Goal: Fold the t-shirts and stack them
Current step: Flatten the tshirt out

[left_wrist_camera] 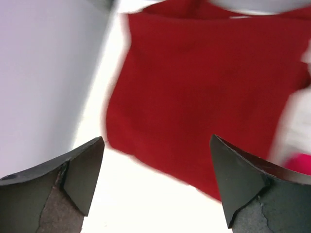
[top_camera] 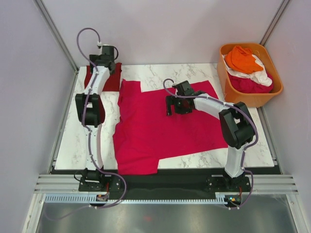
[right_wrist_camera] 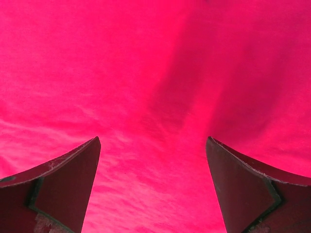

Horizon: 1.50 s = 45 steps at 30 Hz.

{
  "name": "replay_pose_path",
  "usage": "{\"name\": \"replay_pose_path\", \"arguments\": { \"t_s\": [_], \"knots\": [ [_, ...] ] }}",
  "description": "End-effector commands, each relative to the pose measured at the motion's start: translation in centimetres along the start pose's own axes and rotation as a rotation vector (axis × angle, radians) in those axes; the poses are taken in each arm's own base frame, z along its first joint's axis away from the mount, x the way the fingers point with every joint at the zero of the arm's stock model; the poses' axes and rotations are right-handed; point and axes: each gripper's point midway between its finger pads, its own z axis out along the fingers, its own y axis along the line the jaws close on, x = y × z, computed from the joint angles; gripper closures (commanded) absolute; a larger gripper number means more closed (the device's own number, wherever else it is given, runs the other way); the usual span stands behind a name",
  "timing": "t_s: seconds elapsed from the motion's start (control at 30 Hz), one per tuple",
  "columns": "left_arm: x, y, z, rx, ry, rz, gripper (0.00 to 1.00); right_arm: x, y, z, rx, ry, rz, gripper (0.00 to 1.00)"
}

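Observation:
A bright magenta-pink t-shirt (top_camera: 160, 126) lies spread flat over the middle of the table. My right gripper (top_camera: 172, 107) hovers over its upper middle. In the right wrist view the gripper (right_wrist_camera: 153, 165) is open, with only magenta cloth (right_wrist_camera: 155, 73) below it. A darker maroon-red t-shirt (top_camera: 112, 81) lies folded at the back left corner, partly hidden by my left arm. My left gripper (top_camera: 108, 64) is above it. In the left wrist view this gripper (left_wrist_camera: 158, 165) is open and empty, over the near edge of the maroon shirt (left_wrist_camera: 204, 92) and bare table.
An orange plastic tub (top_camera: 227, 87) stands on the table's back right corner. It holds an orange shirt (top_camera: 242, 59), a white one (top_camera: 260, 75) and a pink one (top_camera: 250, 86). White marble tabletop (top_camera: 77, 141) shows to the left of the magenta shirt. Grey walls close in both sides.

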Motion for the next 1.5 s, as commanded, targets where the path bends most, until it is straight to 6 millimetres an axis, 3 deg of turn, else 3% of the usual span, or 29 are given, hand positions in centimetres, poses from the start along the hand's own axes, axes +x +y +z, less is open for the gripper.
{"name": "replay_pose_path", "arguments": {
  "t_s": [0.0,0.07,0.1,0.13,0.17,0.2,0.23,0.27,0.33,0.37,0.4,0.43,0.47,0.5,0.53,0.57,0.6,0.67,0.73,0.77,0.8,0.87,0.93,0.97,1.0,1.07,1.13,1.37,1.47],
  "knots": [
    [-2.0,8.8,-2.9,-0.205,-0.024,-0.082,0.00,-2.3,1.7,-0.6,-0.071,-0.056,0.000,0.02],
    [-0.6,9.8,-4.7,-0.182,0.008,-0.227,0.00,-2.5,1.9,-0.9,-0.077,-0.064,0.002,0.02],
    [0.2,10.5,-5.6,-0.186,0.026,-0.219,0.01,-2.5,2.0,-1.0,-0.082,-0.064,0.001,0.02],
    [0.3,9.2,-6.6,-0.077,0.030,-0.295,0.06,-3.1,2.3,-1.1,-0.095,-0.080,0.001,0.02],
    [2.6,8.1,-7.0,-0.025,0.080,-0.291,0.10,-3.4,2.6,-1.1,-0.105,-0.083,0.003,0.02],
    [3.0,7.3,-7.9,0.015,0.090,-0.312,0.14,-3.6,3.2,-0.8,-0.130,-0.076,0.003,0.02],
    [2.1,6.6,-10.4,0.101,0.071,-0.368,0.17,-4.9,4.1,-1.0,-0.152,-0.098,-0.003,0.02],
    [4.7,5.5,-11.0,0.115,0.123,-0.347,0.18,-5.3,4.5,-1.0,-0.159,-0.102,-0.008,0.02],
    [5.2,2.6,-15.6,0.213,0.113,-0.371,0.19,-5.5,4.5,-0.8,-0.146,-0.100,-0.004,0.02],
    [9.0,0.3,-17.4,0.234,0.176,-0.316,0.19,-5.6,4.1,-1.1,-0.120,-0.105,0.011,0.02],
    [10.7,-0.4,-18.8,0.246,0.205,-0.324,0.19,-5.6,3.6,-1.4,-0.086,-0.113,0.021,0.02],
    [11.2,-0.6,-21.7,0.313,0.212,-0.411,0.19,-4.3,1.5,-1.2,0.014,-0.105,0.041,0.02],
    [16.4,-1.6,-22.7,0.335,0.318,-0.394,0.22,-3.8,0.4,-1.6,0.065,-0.115,0.066,0.02],
    [18.4,-2.0,-24.0,0.382,0.367,-0.427,0.23,-4.2,-0.2,-3.4,0.106,-0.168,0.080,0.02],
    [20.0,-1.4,-25.0,0.389,0.370,-0.416,0.23,-2.4,-2.9,-3.4,0.218,-0.178,0.100,0.02],
    [22.9,-0.8,-26.4,0.401,0.379,-0.388,0.23,-2.7,-3.2,-5.1,0.233,-0.228,0.113,0.02],
    [23.7,-2.9,-28.9,0.516,0.465,-0.515,0.24,-1.0,-4.5,-5.1,0.271,-0.216,0.145,0.02],
    [26.5,-2.6,-30.5,0.553,0.498,-0.528,0.25,-1.1,-5.2,-6.5,0.283,-0.264,0.181,0.02],
    [28.8,-2.8,-31.4,0.574,0.554,-0.552,0.26,0.1,-6.3,-6.7,0.290,-0.251,0.231,0.02],
    [28.7,-2.8,-32.2,0.608,0.544,-0.563,0.27,0.2,-6.1,-7.2,0.261,-0.255,0.245,0.02],
    [29.2,-3.2,-33.2,0.647,0.577,-0.575,0.28,1.0,-7.1,-7.3,0.271,-0.247,0.282,0.02],
    [30.9,-3.9,-34.8,0.683,0.604,-0.551,0.28,1.2,-7.7,-8.4,0.261,-0.267,0.312,0.02],
    [32.5,-4.2,-35.8,0.703,0.618,-0.519,0.28,2.6,-9.9,-9.3,0.301,-0.272,0.379,0.02],
    [33.4,-4.7,-36.7,0.730,0.626,-0.468,0.28,2.4,-10.4,-10.9,0.299,-0.323,0.409,0.02],
    [33.9,-4.9,-37.2,0.746,0.628,-0.440,0.28,3.7,-12.1,-11.3,0.325,-0.324,0.459,0.02],
    [34.9,-5.5,-38.8,0.797,0.628,-0.362,0.28,3.3,-12.8,-13.0,0.317,-0.391,0.503,0.02],
    [35.4,-5.7,-39.6,0.827,0.623,-0.327,0.28,3.4,-13.1,-13.5,0.312,-0.402,0.512,0.02],
    [41.1,-5.3,-38.1,0.695,0.754,-0.189,0.28,3.8,-12.7,-11.3,0.258,-0.308,0.492,0.02],
    [41.4,-5.7,-37.7,0.650,0.789,-0.164,0.28,3.4,-12.0,-10.4,0.205,-0.293,0.477,0.02]
  ]
}}
